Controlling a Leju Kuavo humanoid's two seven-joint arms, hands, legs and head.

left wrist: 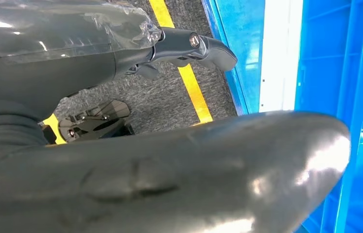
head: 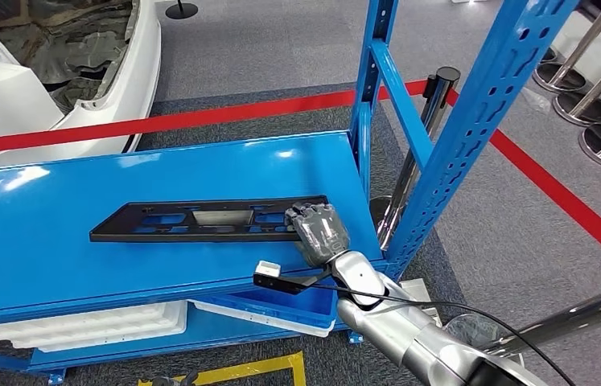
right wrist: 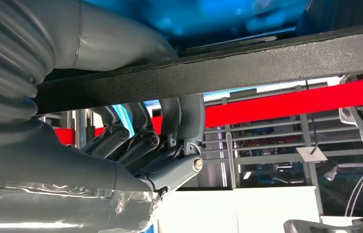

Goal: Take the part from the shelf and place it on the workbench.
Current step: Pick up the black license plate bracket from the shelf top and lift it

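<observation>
Blue steel shelf (head: pixel 39 241) on grey carpet, red barrier belt (head: pixel 200 119) behind, right robot hand (head: pixel 319 232) gripping black part (head: pixel 200 221)

Silver right arm (head: pixel 393 318), glossy and rounded, a thin black cable looping along it; dark grey right robot hand (head: pixel 319 231), ribbed grey cover behind, silver screws at the fingers (right wrist: pixel 189 162).

From high on the body we look forward and down on the glossy blue metal shelf (head: pixel 160 173). Our right wrist camera sits tight in front of the long flat black plastic part (right wrist: pixel 247 68), shared with the head view (head: pixel 200 221). Our left wrist camera faces grey carpet floor (left wrist: pixel 169 104).
</observation>
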